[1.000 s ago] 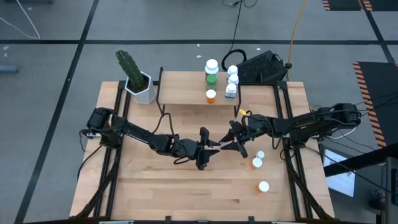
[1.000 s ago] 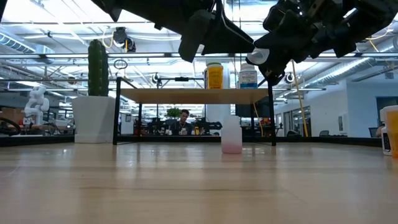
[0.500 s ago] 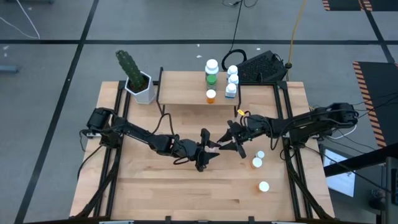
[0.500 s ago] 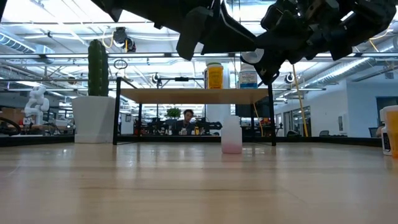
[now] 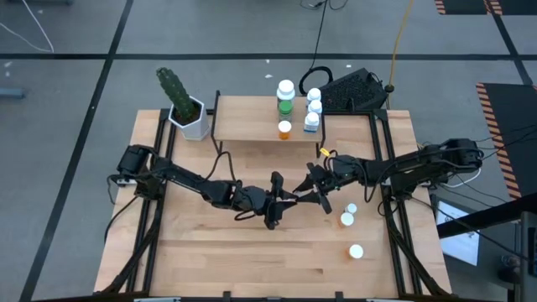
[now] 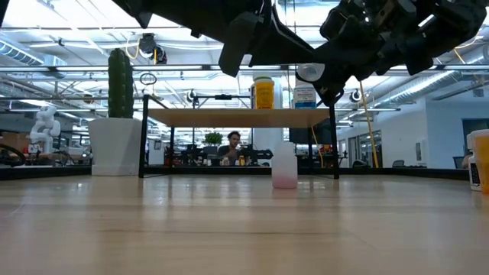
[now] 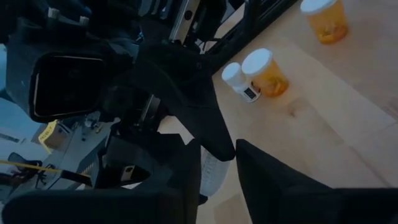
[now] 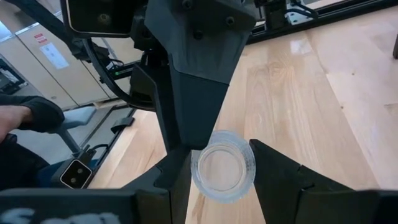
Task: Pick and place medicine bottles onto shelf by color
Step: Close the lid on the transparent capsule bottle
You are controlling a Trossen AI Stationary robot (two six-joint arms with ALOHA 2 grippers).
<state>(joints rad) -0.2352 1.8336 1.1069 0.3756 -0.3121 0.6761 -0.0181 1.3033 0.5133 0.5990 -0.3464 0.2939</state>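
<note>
One pale bottle [image 8: 222,167] is up in the air over the middle of the surface [image 5: 210,252], between the two arms. It is seen end-on in the right wrist view, translucent and round.

The right gripper [image 5: 312,195] has its fingers closed on either side of it. The left gripper [image 5: 284,200] meets it head-on, and the same bottle sits in the gap ahead of its wrist camera. We cannot tell whether the left has clamped on it. We read this as a hand-over in progress.

Change over the last second is small. In the low view the white spot of the bottle has slid slightly toward the left arm. In the high view the right gripper has crept inward while the left has held its place. The transfer looks nearer, but it is not complete.

Unchanged:
- The shelf [image 5: 252,126] carries the green bottle [image 5: 285,99], one orange bottle [image 5: 284,129] and the blue-white bottles [image 5: 312,109].
- Three loose bottles [image 5: 346,220] wait on the right of the surface.
- A pinkish bottle [image 6: 284,168] stands below the grippers.
</note>
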